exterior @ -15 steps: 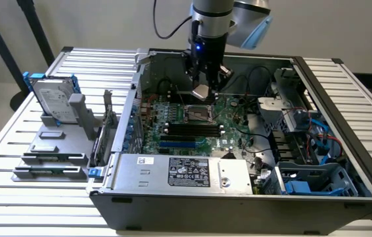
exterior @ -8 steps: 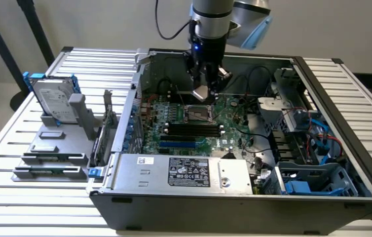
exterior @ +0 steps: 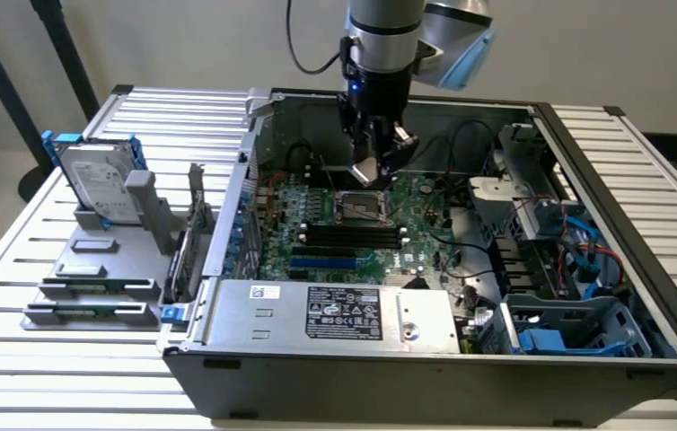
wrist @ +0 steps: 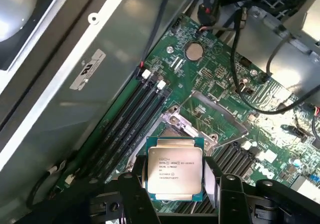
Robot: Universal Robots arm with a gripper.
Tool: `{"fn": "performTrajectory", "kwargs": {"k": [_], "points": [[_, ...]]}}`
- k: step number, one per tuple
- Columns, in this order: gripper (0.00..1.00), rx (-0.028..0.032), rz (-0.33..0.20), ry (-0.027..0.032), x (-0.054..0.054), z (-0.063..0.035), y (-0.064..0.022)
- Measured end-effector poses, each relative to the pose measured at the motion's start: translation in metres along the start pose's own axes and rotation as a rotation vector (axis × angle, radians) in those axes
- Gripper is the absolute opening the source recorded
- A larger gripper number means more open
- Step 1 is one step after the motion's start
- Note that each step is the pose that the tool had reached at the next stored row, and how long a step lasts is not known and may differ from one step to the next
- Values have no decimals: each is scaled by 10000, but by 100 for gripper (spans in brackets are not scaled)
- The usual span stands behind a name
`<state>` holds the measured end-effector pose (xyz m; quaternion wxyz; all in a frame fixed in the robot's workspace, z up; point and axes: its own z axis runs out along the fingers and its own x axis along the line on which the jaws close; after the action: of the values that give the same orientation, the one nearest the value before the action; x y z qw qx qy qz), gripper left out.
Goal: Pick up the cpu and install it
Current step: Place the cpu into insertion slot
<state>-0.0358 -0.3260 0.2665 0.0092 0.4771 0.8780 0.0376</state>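
Hand (exterior: 373, 166) has the cpu (wrist: 175, 170) clamped
Upper middle of exterior view: fingers (wrist: 132, 196) wide, pinching the chip's edges, hanging just above the motherboard socket (exterior: 363, 208); RAM slots (exterior: 345, 235) right beside it.

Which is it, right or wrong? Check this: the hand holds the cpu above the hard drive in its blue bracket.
Wrong in one respect. The hand does hold the cpu, but above the motherboard socket inside the case, not above the hard drive, which stands apart at the exterior view's left. The exterior view shows this.
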Motion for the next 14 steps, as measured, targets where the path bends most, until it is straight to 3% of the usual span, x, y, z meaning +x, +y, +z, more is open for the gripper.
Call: {"fn": "performTrajectory", "kwargs": {"k": [9, 14], "points": [[55, -10, 1354, -124, -1, 72, -6], [55, 35, 1922, -190, 0, 122, -12]]}}
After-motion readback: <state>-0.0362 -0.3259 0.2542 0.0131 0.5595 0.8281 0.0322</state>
